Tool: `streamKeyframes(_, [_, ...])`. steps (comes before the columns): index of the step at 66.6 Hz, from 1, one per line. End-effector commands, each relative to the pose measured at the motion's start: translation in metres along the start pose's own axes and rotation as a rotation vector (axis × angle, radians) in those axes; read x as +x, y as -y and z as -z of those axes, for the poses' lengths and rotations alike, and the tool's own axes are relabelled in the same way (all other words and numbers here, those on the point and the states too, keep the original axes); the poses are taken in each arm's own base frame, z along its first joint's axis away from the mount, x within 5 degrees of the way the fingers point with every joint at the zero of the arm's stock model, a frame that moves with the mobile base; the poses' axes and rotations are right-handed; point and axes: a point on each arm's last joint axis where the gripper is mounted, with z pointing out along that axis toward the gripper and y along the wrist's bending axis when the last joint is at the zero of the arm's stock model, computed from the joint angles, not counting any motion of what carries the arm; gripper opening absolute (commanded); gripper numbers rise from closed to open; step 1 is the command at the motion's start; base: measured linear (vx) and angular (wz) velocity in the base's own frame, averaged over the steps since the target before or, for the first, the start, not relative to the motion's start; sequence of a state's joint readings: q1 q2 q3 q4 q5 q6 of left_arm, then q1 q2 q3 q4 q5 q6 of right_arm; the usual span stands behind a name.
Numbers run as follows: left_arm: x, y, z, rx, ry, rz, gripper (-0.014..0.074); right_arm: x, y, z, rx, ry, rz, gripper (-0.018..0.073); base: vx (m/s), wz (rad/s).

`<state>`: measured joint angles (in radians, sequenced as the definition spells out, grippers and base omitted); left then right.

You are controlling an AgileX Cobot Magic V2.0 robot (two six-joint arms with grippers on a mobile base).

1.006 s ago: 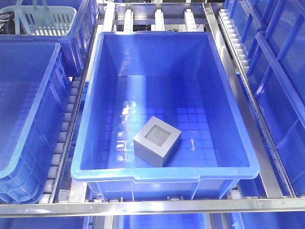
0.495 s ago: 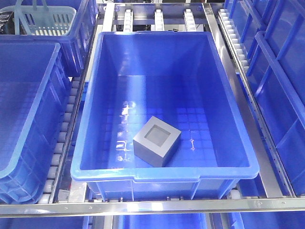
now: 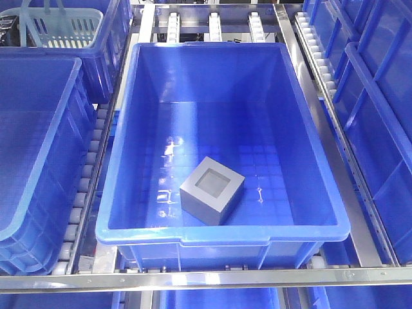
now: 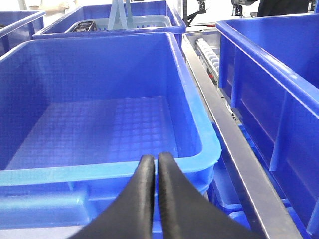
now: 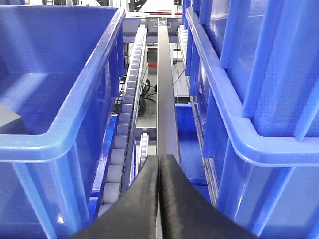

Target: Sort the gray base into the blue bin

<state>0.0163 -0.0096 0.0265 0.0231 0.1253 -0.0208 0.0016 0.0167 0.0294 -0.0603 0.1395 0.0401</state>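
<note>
The gray base (image 3: 212,189) is a light-gray cube with its square recess facing up. It rests on the grid floor of the blue bin (image 3: 222,233), near the front wall, left of centre. A corner of it shows in the right wrist view (image 5: 7,118) inside the same blue bin (image 5: 60,132). My left gripper (image 4: 152,159) is shut and empty, in front of the rim of another blue tote. My right gripper (image 5: 159,158) is shut and empty, in front of the roller track right of the bin. Neither gripper shows in the front view.
A second blue tote (image 3: 38,154) stands left of the bin; it is empty in the left wrist view (image 4: 99,124). More blue totes (image 3: 380,96) stand at the right. A pale teal basket (image 3: 64,29) sits at the back left. Steel rails (image 3: 193,278) and rollers (image 5: 122,139) run between them.
</note>
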Motion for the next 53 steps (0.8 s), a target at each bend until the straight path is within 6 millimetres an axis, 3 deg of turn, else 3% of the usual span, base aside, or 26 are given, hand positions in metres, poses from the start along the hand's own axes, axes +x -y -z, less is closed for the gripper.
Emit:
streamKeyframes(1, [0.0028,0.0002,-0.0002,0.002,0.055,0.011,-0.0006,-0.0010,-0.0005,-0.0015,-0.005,0.052,0.014,-0.0009,0.00,0.00])
streamKeyframes(53, [0.0028,0.0002,-0.0002,0.002,0.055,0.011,-0.0006,-0.0010,-0.0005,-0.0015,-0.005,0.052,0.014,-0.0009,0.00,0.00])
